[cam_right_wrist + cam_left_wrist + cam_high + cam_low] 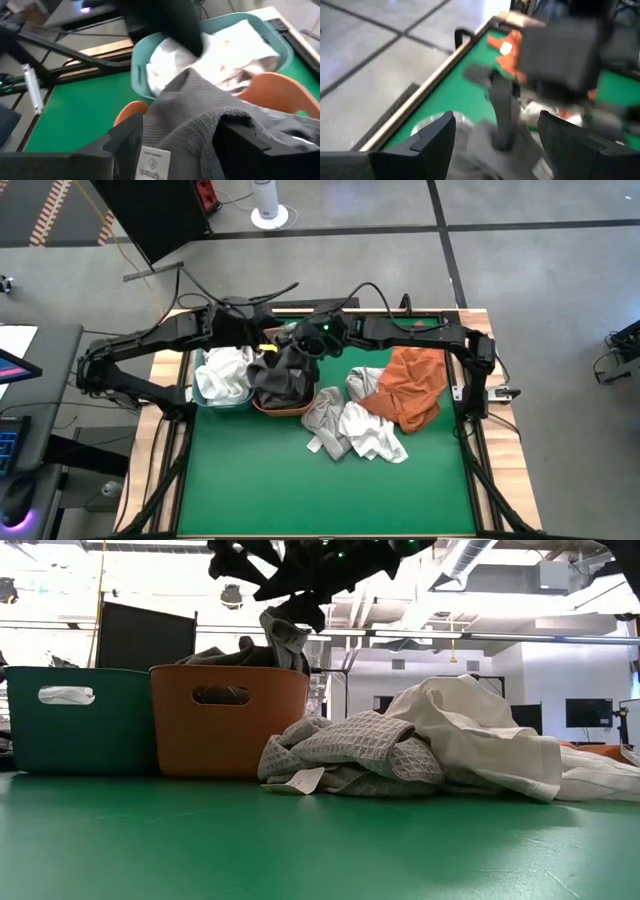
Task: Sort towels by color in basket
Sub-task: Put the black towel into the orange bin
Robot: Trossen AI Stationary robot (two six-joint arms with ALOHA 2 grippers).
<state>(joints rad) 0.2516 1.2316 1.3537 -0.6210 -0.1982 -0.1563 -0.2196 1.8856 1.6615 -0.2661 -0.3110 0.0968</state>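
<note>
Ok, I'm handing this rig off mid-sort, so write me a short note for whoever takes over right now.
Right gripper hangs over the orange basket, a dark grey towel hanging from it into the basket.
Left gripper is open above the orange basket, holding nothing.
Done: white towels lie in the teal basket, dark grey ones in the orange basket.
Left: on the mat beside the baskets lie a grey-checked towel, white towels and a rust orange towel.
</note>
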